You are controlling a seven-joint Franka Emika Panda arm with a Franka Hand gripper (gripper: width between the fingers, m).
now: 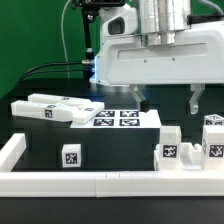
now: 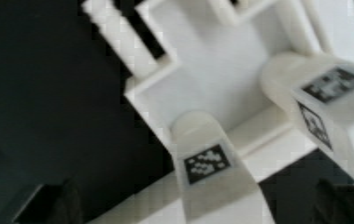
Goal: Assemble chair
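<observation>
Near the marker board (image 1: 115,118), the pincer (image 1: 168,100) hangs empty, jaws apart; a misaligned descent could knock the chair parts (image 1: 168,152) askew.

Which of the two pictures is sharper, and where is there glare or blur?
Exterior view: mostly sharp, the marker board tags are crisp, but the white housing above the claw is almost washed out, with a bluish glow beside it. Wrist view: soft throughout; the chair parts sit close to the lens and their tags look smeared.

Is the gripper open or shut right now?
Open. The gripper shows its jaws wide apart in the exterior view, with nothing held between them.
</observation>
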